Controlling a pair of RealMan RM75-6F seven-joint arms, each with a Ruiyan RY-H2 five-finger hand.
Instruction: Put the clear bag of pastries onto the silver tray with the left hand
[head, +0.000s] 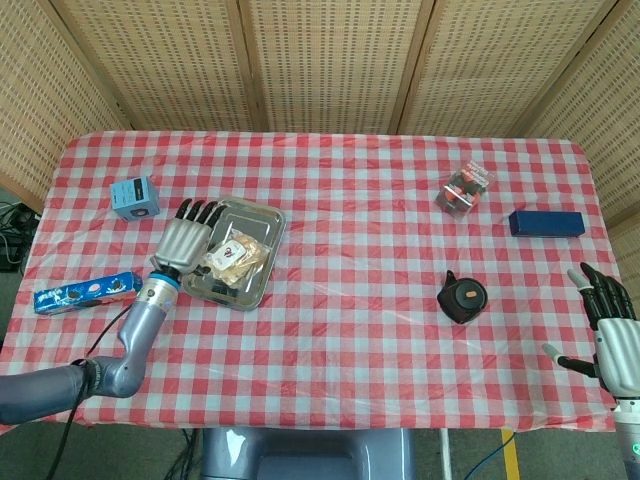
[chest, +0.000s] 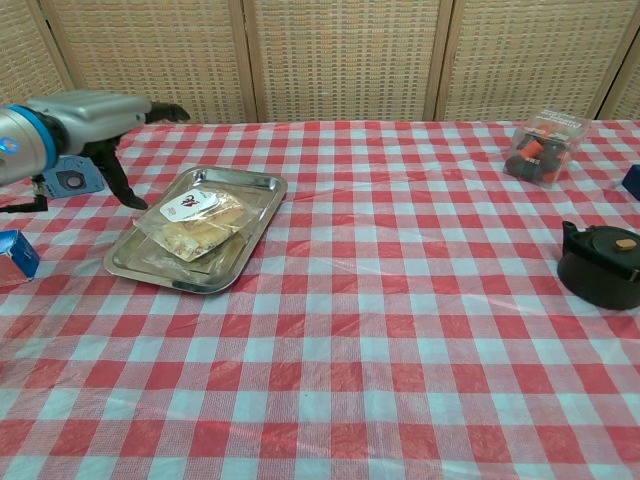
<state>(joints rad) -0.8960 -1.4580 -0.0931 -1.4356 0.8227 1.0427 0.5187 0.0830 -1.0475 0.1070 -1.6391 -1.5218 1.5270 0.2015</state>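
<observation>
The clear bag of pastries (head: 233, 258) (chest: 193, 218) lies flat inside the silver tray (head: 262, 223) (chest: 255, 190) on the left part of the table. My left hand (head: 184, 242) (chest: 92, 113) hovers just left of the tray with fingers spread, holding nothing and apart from the bag. At the table's near right corner my right hand (head: 612, 330) stays raised with fingers apart and nothing in it; the chest view does not show it.
A light blue box (head: 135, 197) (chest: 68, 179) stands behind the left hand. A long blue snack pack (head: 83, 293) (chest: 14, 252) lies at the left edge. To the right are a black round kettle (head: 462, 297) (chest: 600, 263), a clear box of dark items (head: 465, 188) (chest: 542, 146) and a dark blue box (head: 545, 222).
</observation>
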